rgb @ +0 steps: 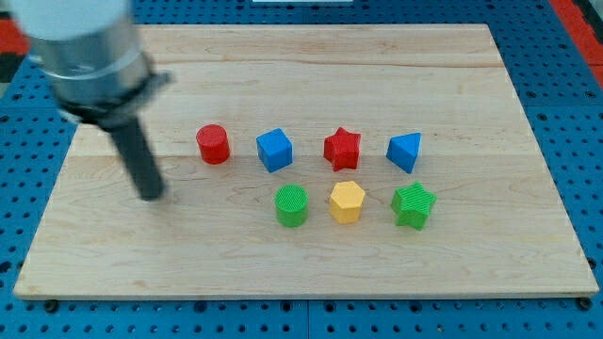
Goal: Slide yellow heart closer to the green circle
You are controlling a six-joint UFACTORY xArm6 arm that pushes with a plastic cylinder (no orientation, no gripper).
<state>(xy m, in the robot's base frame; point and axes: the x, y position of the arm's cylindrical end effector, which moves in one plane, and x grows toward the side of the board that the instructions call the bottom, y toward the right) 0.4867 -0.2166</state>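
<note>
A green circle block (pixel 291 205) sits on the wooden board (pixel 283 75), near the centre, at the left end of the lower row. A yellow block (pixel 347 201) stands just to its right, a small gap between them; it looks hexagonal, and I cannot make out a heart shape. My tip (pixel 151 196) is moving low over the board at the view's left, well to the left of the green circle and apart from every block.
A red cylinder (pixel 214 144), a blue cube (pixel 274 149), a red star (pixel 342 148) and a blue triangular block (pixel 405 151) form the upper row. A green star (pixel 414 205) sits right of the yellow block. A blue pegboard (pixel 565 113) surrounds the board.
</note>
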